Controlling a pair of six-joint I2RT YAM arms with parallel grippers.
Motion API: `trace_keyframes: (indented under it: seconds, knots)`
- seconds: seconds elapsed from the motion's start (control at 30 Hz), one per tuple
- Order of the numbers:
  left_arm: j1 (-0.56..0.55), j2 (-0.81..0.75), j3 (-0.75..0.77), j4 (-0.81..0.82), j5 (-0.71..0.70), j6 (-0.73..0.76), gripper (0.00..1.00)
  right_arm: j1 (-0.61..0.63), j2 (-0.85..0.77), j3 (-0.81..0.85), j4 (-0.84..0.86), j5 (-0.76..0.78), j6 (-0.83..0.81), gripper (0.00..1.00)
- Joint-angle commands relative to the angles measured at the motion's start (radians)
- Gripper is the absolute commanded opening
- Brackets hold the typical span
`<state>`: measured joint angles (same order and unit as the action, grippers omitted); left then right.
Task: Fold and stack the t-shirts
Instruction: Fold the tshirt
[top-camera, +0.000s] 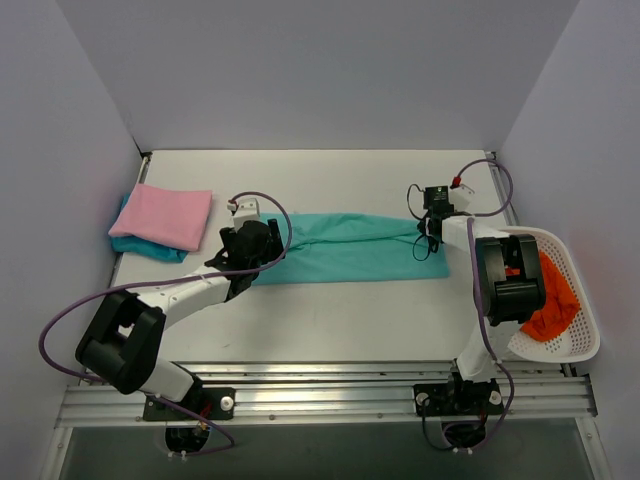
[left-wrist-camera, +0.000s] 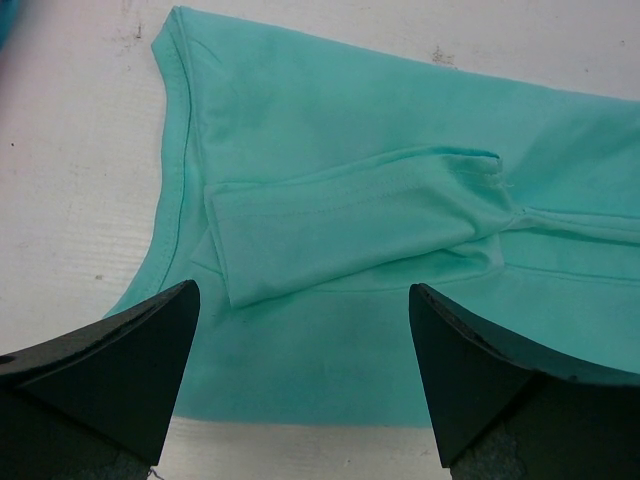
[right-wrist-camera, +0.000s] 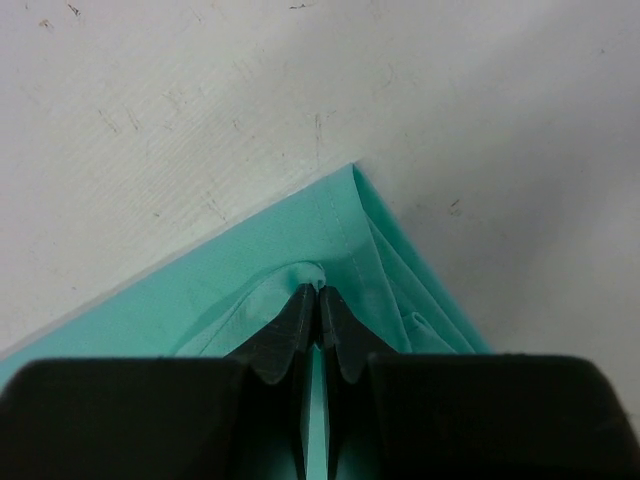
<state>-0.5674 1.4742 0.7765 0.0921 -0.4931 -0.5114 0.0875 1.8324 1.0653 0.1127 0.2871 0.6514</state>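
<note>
A mint-teal t-shirt (top-camera: 350, 248) lies folded into a long band across the middle of the table. My left gripper (top-camera: 250, 245) hovers over its left end, open, with the fabric (left-wrist-camera: 400, 180) and a folded-in sleeve (left-wrist-camera: 340, 225) below the wide-apart fingers (left-wrist-camera: 120, 370). My right gripper (top-camera: 430, 235) is at the band's right end, shut on a small pucker of the mint-teal cloth (right-wrist-camera: 200, 300) near its corner (right-wrist-camera: 355, 180). At the far left a folded pink t-shirt (top-camera: 165, 215) rests on a darker turquoise t-shirt (top-camera: 150, 250).
A white mesh basket (top-camera: 575, 340) hangs over the table's right edge with an orange cloth (top-camera: 555, 300) inside. The right arm's body stands just left of it. Grey walls close in the back and both sides.
</note>
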Motion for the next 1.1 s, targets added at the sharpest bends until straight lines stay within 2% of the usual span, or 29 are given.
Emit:
trace_keyframes:
  seconds: [0.0,0.17,0.4,0.63,0.73,0.83,0.93,1.07]
  knots:
    - [0.008,0.011,0.004,0.057,-0.002,0.011,0.95,0.009,-0.007,0.038,0.001,0.02,-0.006,0.0]
    - [0.009,0.032,0.009,0.072,0.001,0.016,0.95,0.0,0.053,0.122,-0.008,0.044,-0.018,0.0]
    - [0.021,0.048,0.021,0.077,-0.001,0.027,0.95,-0.049,0.312,0.522,-0.093,0.043,-0.084,0.0]
    - [0.043,0.051,0.021,0.087,0.008,0.034,0.95,-0.083,0.458,0.781,-0.137,0.02,-0.127,0.0]
    - [0.05,0.051,0.017,0.097,0.013,0.036,0.95,-0.083,0.469,0.82,-0.122,0.004,-0.151,0.0]
    - [0.055,0.058,0.018,0.106,0.024,0.036,0.95,-0.083,0.453,0.806,-0.024,-0.067,-0.174,0.0]
    - [0.057,0.066,0.024,0.106,0.031,0.036,0.95,-0.083,0.421,0.751,0.054,-0.124,-0.19,0.0]
    - [0.057,0.064,0.018,0.11,0.034,0.033,0.95,-0.083,0.297,0.567,0.206,-0.141,-0.214,0.0]
